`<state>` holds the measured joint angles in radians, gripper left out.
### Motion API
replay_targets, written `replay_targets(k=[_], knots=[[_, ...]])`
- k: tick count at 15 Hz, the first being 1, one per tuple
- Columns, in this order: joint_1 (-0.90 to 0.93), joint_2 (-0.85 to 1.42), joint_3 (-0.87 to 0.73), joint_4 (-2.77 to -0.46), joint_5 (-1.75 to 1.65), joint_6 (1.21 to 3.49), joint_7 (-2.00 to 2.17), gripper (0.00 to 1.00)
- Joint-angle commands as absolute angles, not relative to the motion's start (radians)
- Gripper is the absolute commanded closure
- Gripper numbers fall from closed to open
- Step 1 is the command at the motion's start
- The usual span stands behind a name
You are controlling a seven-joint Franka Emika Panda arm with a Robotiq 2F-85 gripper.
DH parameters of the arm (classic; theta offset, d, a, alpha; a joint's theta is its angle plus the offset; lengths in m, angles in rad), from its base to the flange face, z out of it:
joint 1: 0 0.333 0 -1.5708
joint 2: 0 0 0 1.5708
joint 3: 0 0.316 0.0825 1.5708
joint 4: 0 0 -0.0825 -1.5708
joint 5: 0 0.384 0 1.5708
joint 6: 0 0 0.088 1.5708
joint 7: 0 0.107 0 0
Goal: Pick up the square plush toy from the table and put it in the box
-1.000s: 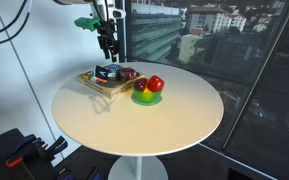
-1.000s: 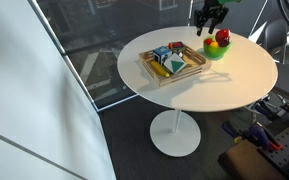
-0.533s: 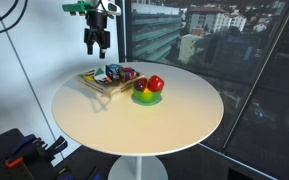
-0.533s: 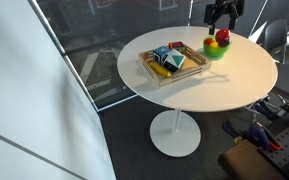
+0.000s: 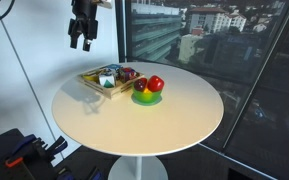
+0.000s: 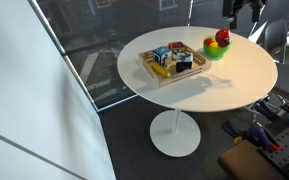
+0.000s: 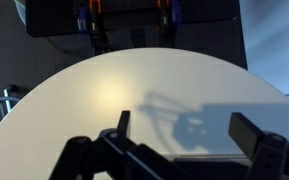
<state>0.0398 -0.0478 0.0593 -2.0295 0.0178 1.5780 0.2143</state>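
Note:
The box (image 5: 92, 84) is a shallow light-wood tray at the far side of the round white table; it also shows in an exterior view (image 6: 156, 78). The square plush toy (image 5: 106, 80) lies inside it among other small colourful toys, and shows as a patchwork cube (image 6: 161, 56). My gripper (image 5: 81, 38) hangs high above and beside the box, open and empty; its top is cut off by the frame edge (image 6: 242, 10). In the wrist view the open jaws (image 7: 189, 130) frame only the bare tabletop and the gripper's shadow.
A round green bowl (image 5: 146, 98) with a red fruit-like object (image 5: 155, 84) stands right next to the box, also seen in an exterior view (image 6: 214, 53). The round white table (image 5: 154, 125) stands on one pedestal. Glass walls lie behind it.
My gripper has risen from just above the box and swung sideways away from it, empty. The square plush toy in the box has tipped onto another side.

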Motion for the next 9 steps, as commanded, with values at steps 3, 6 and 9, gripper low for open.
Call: replay_targets(k=[3,6,9], knots=[[0.040,-0.200,0.057,-2.113,-0.019,1.573,0.170,0.00],[0.037,-0.269,0.056,-2.151,-0.020,1.593,0.160,0.00],[0.033,-0.338,0.053,-2.191,-0.013,1.622,0.157,0.00]])
